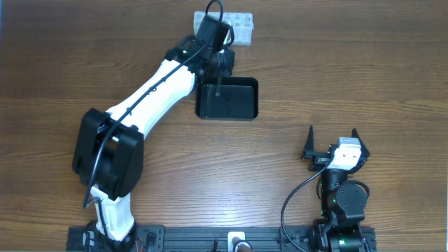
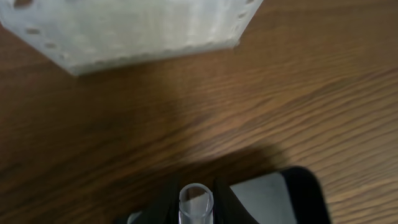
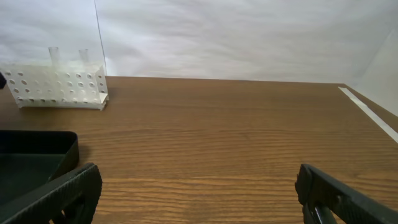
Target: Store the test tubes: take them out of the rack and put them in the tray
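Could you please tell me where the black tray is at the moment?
In the top view, the black tray lies on the wooden table near the middle of the upper half, just below the white rack and apart from it.

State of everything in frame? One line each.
left gripper: shut on test tube
test tube: upright, near tray
rack: standing, two tubes in it
tray: on table, contents unclear
right gripper: open, holding nothing
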